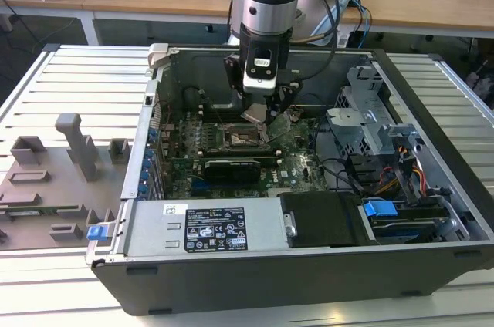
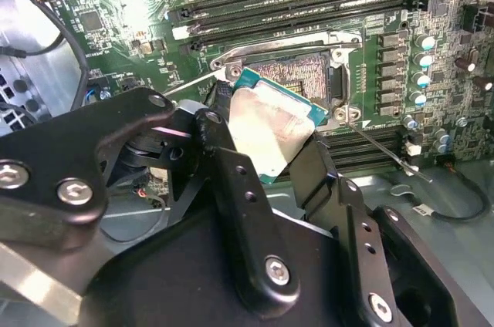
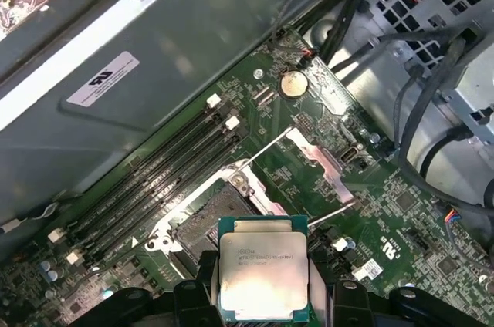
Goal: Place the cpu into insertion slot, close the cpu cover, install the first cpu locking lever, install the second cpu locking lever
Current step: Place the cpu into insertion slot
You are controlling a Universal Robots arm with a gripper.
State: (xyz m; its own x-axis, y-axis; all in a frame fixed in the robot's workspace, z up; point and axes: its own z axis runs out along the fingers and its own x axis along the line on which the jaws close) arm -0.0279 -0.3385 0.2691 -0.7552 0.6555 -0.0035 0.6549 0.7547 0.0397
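Computer case (image 1: 231,281) on slatted table (image 1: 77,80) | your gripper (image 2: 265,136) pinches cpu (image 3: 262,277) above empty insertion slot (image 3: 207,217) | cpu cover (image 3: 320,159) open, nothing seated yet.

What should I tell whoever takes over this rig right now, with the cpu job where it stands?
The gripper is shut on the cpu, gripping it by two opposite edges.
The cpu hangs over the insertion slot, not seated.
The cpu cover stands swung open beside the slot.
The locking levers look released, standing off the board.
Done: the cpu is in the grip and over the slot.
Left: seating the cpu, closing the cover, both levers.
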